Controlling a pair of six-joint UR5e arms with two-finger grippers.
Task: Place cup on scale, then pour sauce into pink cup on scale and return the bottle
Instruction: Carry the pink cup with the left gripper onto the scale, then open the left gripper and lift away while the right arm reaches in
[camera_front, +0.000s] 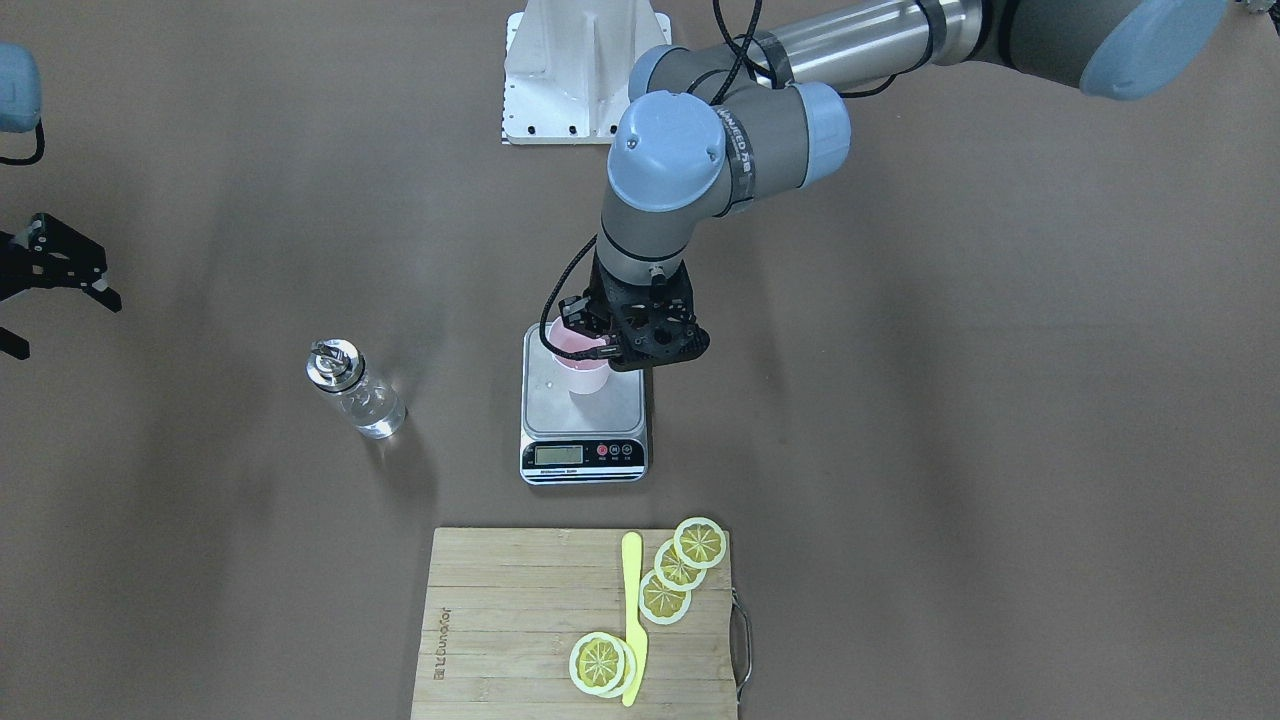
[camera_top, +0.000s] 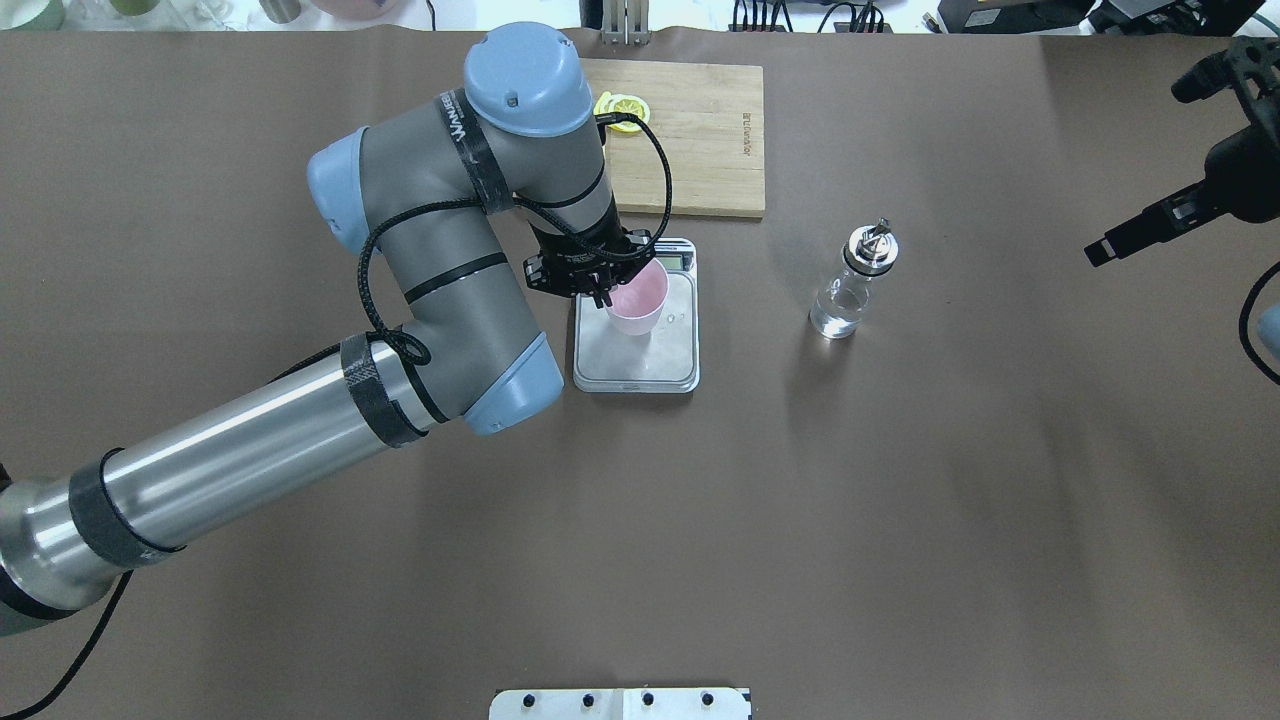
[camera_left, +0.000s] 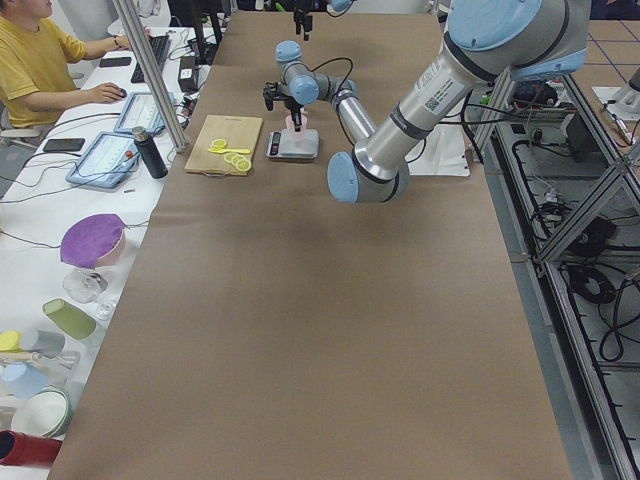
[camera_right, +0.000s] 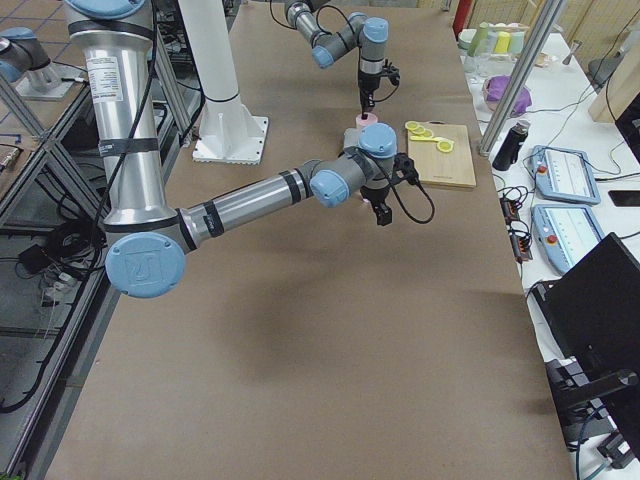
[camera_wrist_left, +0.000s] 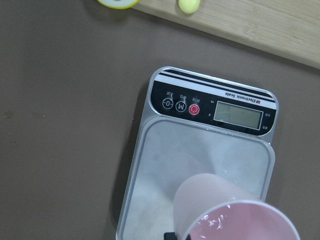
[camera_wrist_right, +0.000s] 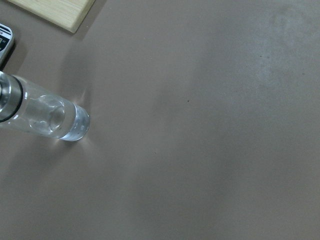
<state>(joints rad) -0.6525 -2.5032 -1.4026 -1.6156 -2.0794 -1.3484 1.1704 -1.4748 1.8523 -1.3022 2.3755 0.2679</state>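
Observation:
The pale pink cup (camera_front: 586, 367) stands on the steel platform of the scale (camera_front: 560, 405) and shows in the overhead view (camera_top: 640, 300). My left gripper (camera_front: 592, 338) is at the cup's rim, shut on it, with one finger inside the cup. The left wrist view shows the cup (camera_wrist_left: 225, 210) over the platform (camera_wrist_left: 170, 160). The clear glass bottle (camera_front: 356, 390) with its metal cap stands upright on the table, apart from the scale, and holds clear liquid. My right gripper (camera_front: 65, 325) is open and empty, well away from the bottle (camera_top: 850, 285).
A bamboo cutting board (camera_front: 500, 620) with lemon slices (camera_front: 680, 570) and a yellow knife (camera_front: 632, 620) lies beyond the scale, on the operators' side. The robot's white base plate (camera_front: 580, 70) is behind the scale.

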